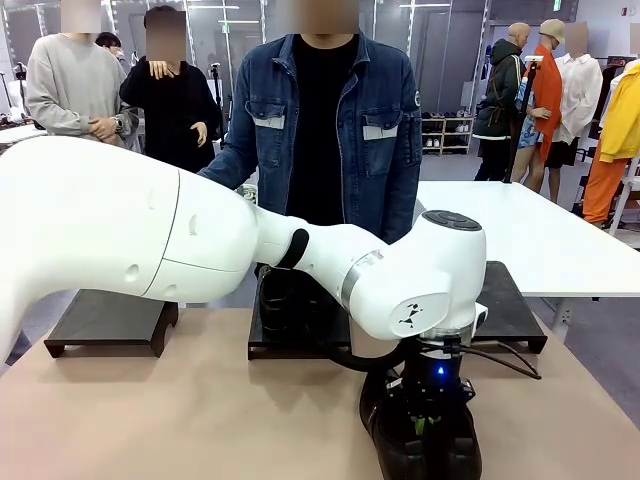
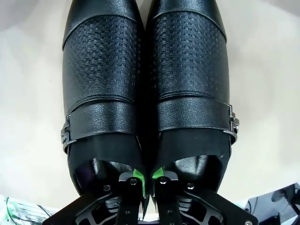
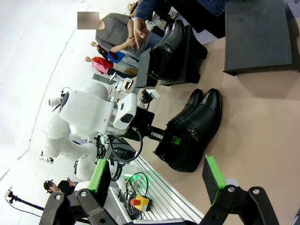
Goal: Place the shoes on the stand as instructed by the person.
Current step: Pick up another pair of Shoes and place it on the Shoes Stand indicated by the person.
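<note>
A pair of glossy black shoes [image 2: 103,84] with textured uppers and buckle straps stands side by side on the tan table, near its front edge [image 1: 385,445]. My left gripper [image 2: 146,180] reaches down from above and is shut on the two inner walls of this pair, pinched together between its green pads [image 2: 137,175]. The right wrist view has the same pair [image 3: 197,122] with the left gripper [image 3: 164,138] at its heel end. A second black pair [image 1: 285,300] sits on the middle stand [image 1: 300,345]. My right gripper [image 3: 157,180] hangs open, holding nothing. The person [image 1: 320,130] in the denim jacket stands behind the middle stand.
Dark low stands sit at the left [image 1: 110,320] and right [image 1: 510,305] of the table [image 1: 150,420]. My left arm [image 1: 200,240] spans the table's middle. Other people [image 1: 80,85] stand at the back left. A white table [image 1: 560,240] stands at the back right.
</note>
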`<state>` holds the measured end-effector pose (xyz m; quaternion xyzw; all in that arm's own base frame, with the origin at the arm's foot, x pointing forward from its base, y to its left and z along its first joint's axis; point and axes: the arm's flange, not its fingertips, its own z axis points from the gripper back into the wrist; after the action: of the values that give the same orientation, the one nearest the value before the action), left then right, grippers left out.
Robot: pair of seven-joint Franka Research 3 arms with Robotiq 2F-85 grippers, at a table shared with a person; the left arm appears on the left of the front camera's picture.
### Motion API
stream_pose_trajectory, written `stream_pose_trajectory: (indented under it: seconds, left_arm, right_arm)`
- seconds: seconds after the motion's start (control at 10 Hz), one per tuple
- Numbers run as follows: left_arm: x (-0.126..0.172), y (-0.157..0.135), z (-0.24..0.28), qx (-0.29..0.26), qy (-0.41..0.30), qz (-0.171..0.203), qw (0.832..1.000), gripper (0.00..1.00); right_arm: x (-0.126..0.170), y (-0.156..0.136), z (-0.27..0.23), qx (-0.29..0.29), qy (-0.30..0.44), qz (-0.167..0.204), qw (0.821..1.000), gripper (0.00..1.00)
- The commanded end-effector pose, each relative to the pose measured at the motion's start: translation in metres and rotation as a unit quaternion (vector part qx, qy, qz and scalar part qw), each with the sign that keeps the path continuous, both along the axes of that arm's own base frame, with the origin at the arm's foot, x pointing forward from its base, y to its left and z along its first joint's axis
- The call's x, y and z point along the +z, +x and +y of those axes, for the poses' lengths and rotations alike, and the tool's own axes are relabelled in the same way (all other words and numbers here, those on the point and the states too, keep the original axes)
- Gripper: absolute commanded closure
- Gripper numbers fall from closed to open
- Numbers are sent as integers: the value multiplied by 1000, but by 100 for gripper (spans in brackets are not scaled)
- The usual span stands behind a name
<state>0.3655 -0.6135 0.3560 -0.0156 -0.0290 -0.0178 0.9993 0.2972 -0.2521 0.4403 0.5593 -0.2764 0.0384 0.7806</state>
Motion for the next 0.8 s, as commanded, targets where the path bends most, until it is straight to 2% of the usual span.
stream_pose_trajectory:
  seconds: [0.0, 0.3, 0.4, 0.7]
  left_arm:
    - [8, 0, -4, 13, 7, 2, 1000, 100]
    - [34, 2, 13, 25, -1, -4, 1000, 100]
    - [54, 2, 26, 22, 4, 1, 1000, 100]
    - [114, 0, 64, 23, 9, -18, 1000, 100]
  right_arm:
    - [1, -1, 0, 0, 2, -4, 1000, 0]
    - [1, -1, 0, 0, 2, -4, 1000, 0]
    - [1, -1, 0, 0, 2, -4, 1000, 0]
    - [1, -1, 0, 0, 2, -4, 1000, 0]
